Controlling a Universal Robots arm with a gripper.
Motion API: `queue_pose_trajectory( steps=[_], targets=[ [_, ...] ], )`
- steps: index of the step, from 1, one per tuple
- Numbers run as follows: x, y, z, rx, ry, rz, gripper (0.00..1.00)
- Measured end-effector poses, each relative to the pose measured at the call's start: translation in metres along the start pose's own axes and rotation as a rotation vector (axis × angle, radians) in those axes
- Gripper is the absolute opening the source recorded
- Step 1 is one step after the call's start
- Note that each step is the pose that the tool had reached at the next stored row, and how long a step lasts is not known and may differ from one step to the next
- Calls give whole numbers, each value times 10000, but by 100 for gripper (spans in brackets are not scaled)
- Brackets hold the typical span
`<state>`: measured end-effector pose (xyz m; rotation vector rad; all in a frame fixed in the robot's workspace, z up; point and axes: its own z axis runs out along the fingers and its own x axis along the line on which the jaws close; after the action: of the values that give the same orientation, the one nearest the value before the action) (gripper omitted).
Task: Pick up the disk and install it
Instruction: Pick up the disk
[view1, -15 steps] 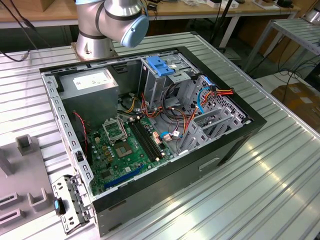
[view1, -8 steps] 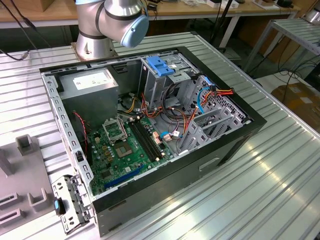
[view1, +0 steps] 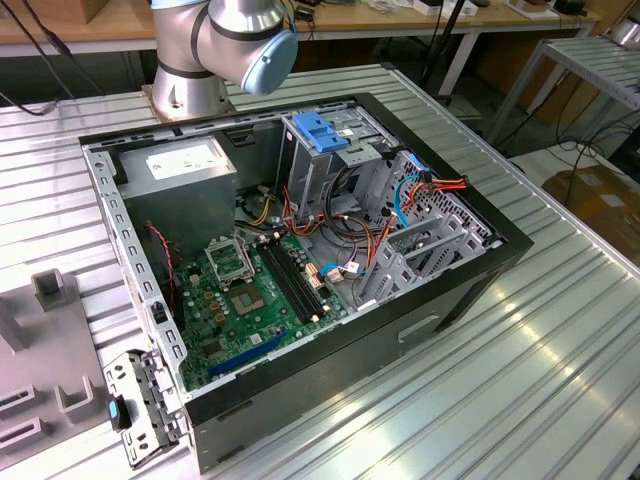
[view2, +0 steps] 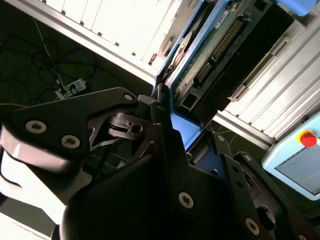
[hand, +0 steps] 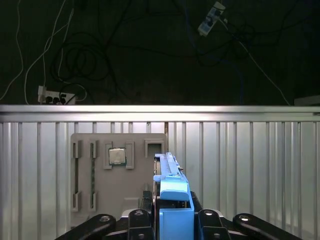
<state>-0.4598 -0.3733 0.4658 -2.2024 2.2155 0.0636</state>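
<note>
A ribbed aluminium desk (view1: 560, 380) takes up most of the exterior view, with bright glare lying along its slats. Behind it runs a wooden workbench (view1: 400, 22), and a second metal table (view1: 600, 60) stands toward the exterior view's right. In the first wrist view the dark floor (hand: 280, 30) carries loose cables (hand: 80, 65) and a power strip (hand: 54, 98).

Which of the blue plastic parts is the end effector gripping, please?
The blue side rail of the flat disk, clamped in the end effector; the light-blue bracket sits atop the metal drive cage.
</note>
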Motion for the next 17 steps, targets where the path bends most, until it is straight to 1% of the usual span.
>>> queue_pose_trajectory(
  steps=[17],
  targets=[
    [-7, -8, -176, -55, 0, 2, 37]
  ],
)
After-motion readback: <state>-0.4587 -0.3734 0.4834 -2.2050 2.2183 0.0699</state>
